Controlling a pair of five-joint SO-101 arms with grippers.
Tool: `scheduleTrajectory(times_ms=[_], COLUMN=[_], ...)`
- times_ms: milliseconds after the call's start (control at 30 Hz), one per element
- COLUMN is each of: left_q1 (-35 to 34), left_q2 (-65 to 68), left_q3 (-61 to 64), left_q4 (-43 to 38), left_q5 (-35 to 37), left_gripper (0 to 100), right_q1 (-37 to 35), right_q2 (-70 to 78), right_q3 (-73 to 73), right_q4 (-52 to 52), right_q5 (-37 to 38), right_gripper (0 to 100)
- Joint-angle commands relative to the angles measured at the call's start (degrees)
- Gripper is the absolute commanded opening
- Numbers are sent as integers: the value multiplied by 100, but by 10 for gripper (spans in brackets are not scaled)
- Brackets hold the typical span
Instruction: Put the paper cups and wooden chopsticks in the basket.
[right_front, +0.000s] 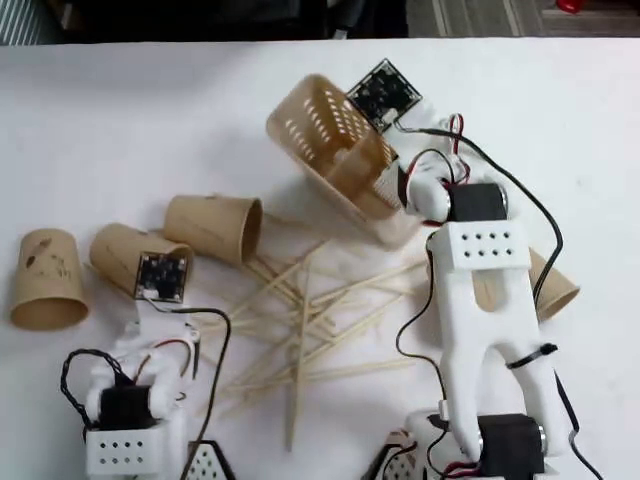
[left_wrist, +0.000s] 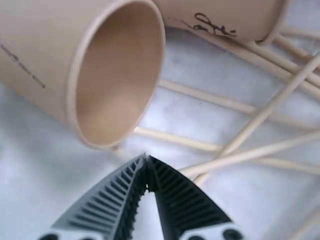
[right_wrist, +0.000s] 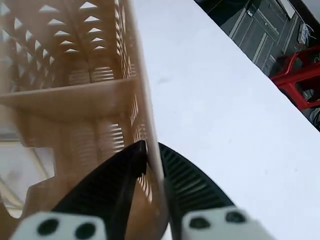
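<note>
My right end effector (right_wrist: 151, 150) is clamped on the tilted basket (right_front: 318, 128) by its thin wall. My left end effector (left_wrist: 146, 162) sits closed and empty just beside a lying paper cup (left_wrist: 112, 75), with the chopsticks (right_front: 300, 310) scattered on the worktop (right_front: 120, 120). I judge that pinch could slip, dropping the basket.

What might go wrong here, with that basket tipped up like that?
The right gripper pinches only one thin wall of the tilted basket; it might slip free.
The left gripper is shut close to a paper cup lying on its side; a nudge may roll it away.
</note>
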Motion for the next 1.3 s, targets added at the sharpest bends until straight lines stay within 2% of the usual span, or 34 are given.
scheduleTrajectory(times_ms=[0, 133, 333, 467, 767, 867, 1033, 1267], left_q1=[-31, -31, -31, -31, -31, -31, -31, -31], left_q2=[31, 31, 31, 31, 31, 31, 31, 31], left_q3=[-18, -18, -18, -18, -18, -18, -18, -18], left_q4=[26, 26, 26, 26, 26, 26, 26, 26], left_q5=[-35, -35, -35, -35, -35, -35, -35, -35], left_gripper=[25, 25, 25, 25, 25, 25, 25, 25], right_q1=[136, 189, 189, 189, -66, -330, -778, -778], right_q2=[-48, -40, -66, -145, -426, -400, -295, 681], right_q3=[-334, -325, -325, -492, -1741, -1916, -1855, -1899], right_q4=[-242, -286, -110, -57, 1341, 1763, 1974, 1947], right_q5=[-158, -299, -756, -1020, -1099, -1451, -1538, -1547], right_gripper=[23, 33, 212, 282, 284, 284, 284, 283])
